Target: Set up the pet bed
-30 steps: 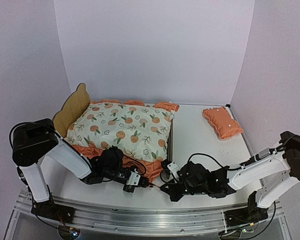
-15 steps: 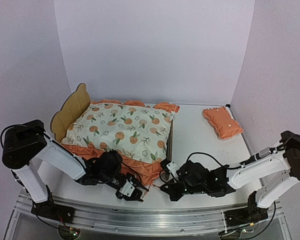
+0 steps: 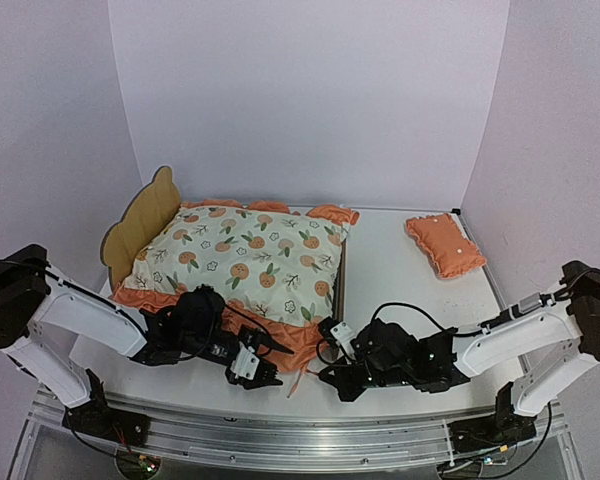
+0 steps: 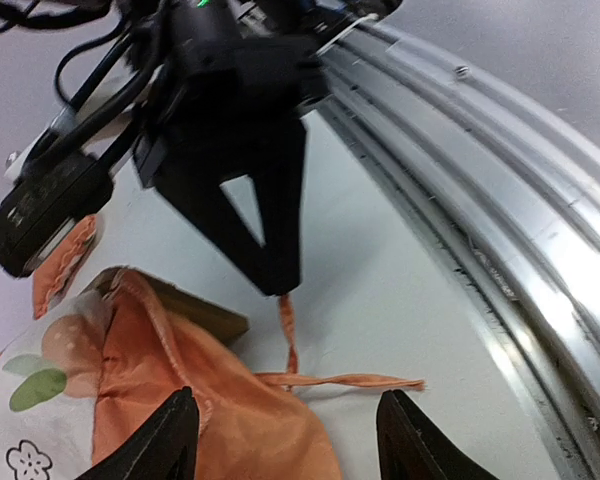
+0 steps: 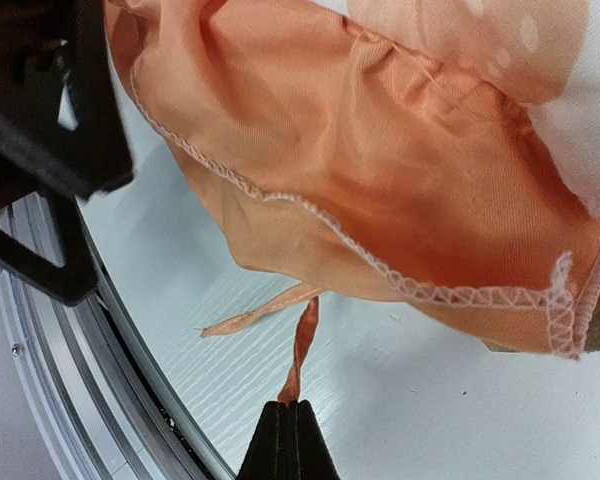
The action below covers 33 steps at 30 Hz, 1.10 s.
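The pet bed, a plywood frame with a scalloped headboard, stands at the left with the orange-print mattress pad lying on it. My left gripper is open at the pad's near ruffle, nothing between its fingers. One thin orange tie string lies loose on the table between them. My right gripper is shut on the other tie string, which runs taut to the ruffle. A corner of the bed frame shows under the ruffle.
A small orange pillow lies at the back right near the wall. The aluminium rail runs along the table's near edge, close in front of both grippers. The two grippers point at each other a few centimetres apart.
My left gripper has opened and let go of its tie string, which now lies on the table, and the left arm has drawn back to the left. The right gripper still holds its string.
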Tool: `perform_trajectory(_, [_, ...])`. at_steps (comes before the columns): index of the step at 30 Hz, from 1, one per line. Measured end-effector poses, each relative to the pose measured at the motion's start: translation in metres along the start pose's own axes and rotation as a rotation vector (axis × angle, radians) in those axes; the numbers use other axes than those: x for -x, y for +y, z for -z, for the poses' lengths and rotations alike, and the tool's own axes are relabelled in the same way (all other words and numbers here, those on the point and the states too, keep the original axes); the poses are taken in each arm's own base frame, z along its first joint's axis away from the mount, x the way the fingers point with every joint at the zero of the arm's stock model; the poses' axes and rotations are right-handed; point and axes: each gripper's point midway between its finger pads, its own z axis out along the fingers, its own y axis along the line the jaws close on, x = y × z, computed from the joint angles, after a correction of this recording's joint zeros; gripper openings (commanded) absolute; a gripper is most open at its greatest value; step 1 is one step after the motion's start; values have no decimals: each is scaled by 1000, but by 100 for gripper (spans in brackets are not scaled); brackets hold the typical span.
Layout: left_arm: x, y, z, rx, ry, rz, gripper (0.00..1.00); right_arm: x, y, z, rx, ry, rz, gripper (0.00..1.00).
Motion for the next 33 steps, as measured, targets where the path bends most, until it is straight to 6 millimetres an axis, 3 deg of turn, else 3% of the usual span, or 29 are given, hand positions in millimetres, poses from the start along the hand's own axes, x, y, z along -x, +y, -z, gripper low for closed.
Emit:
perform_trajectory(4, [-21,20,-13,95,76,44,59,-1,-1,-1,-2,8,3,0])
perform_trajectory(10, [-34,19,-27,94,105,75,53,0,0,-1,-1,8,5,0])
perform_trajectory(17, [-43,27,-42,116,132,59,9,0,0,-1,-2,8,7,0])
perform_trajectory(19, [-43,31,-42,134,139,56,2,0,0,-1,-3,8,9,0])
perform_trajectory(27, [-33,41,-36,152,129,98,0,0,-3,-1,-9,8,11,0])
perform_trajectory(33, [-5,73,-22,218,83,130,0,-2,-9,-2,-25,21,3,0])
